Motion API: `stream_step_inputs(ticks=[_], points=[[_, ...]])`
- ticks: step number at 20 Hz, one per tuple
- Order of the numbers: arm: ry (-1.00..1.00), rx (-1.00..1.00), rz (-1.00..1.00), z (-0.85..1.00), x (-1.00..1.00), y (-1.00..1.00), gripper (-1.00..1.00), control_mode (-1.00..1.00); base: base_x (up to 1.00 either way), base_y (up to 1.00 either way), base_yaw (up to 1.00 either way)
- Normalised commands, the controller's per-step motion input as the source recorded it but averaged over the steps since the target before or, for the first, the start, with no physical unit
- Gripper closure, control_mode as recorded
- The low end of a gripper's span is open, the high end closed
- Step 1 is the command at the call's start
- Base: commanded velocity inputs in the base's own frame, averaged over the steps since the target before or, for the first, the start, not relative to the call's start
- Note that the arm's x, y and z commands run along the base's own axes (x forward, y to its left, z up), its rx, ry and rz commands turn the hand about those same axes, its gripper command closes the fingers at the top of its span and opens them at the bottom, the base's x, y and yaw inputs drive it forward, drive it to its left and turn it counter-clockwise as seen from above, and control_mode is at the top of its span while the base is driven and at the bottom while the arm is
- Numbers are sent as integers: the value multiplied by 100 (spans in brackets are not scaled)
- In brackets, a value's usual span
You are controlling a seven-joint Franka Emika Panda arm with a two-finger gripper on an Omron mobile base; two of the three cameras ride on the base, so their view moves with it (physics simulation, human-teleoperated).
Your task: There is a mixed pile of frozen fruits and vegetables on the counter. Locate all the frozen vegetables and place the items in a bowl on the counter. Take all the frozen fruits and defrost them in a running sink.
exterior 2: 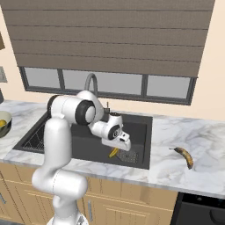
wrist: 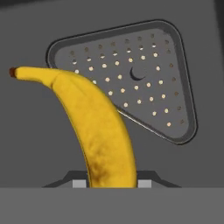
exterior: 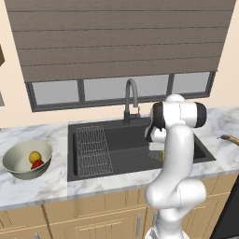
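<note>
Vegetables: red piece (exterior: 38,164) and yellow-orange piece (exterior: 34,156) both lie in the bowl (exterior: 18,158), which stands on the desk (exterior: 32,186) near its left end, left of the sink (exterior: 126,137). This half of the task looks done.

Fruits, item one: banana (wrist: 94,127) clamped at its lower end in the tool (wrist: 111,181), jaws closed tight on it. It hangs low inside the sink, over the right part of the basin, with the drain strainer (wrist: 131,78) just beyond it. Not yet released.

Fruits, item two: second banana (exterior 2: 184,156) lies on the desk to the right of the sink, well apart from the tool. Not yet fetched.

Tap (exterior: 131,100): stands at the sink's back edge; no water can be made out, so running it appears outstanding.

Rack (exterior: 92,149): left part of basin, bare.
</note>
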Motion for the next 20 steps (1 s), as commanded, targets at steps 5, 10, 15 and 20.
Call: stream_step_inputs(ticks=[5, 10, 15, 20], points=[[9, 11, -20, -25, 45, 32, 100, -100, 0, 0, 0], [6, 15, -18, -29, 50, 28, 100, -100, 0, 0, 0], [0, -2, -15, -54, 51, 39, 100, -100, 0, 0, 0], [-1, -17, -11, -38, 42, 39, 100, -100, 0, 0, 0]])
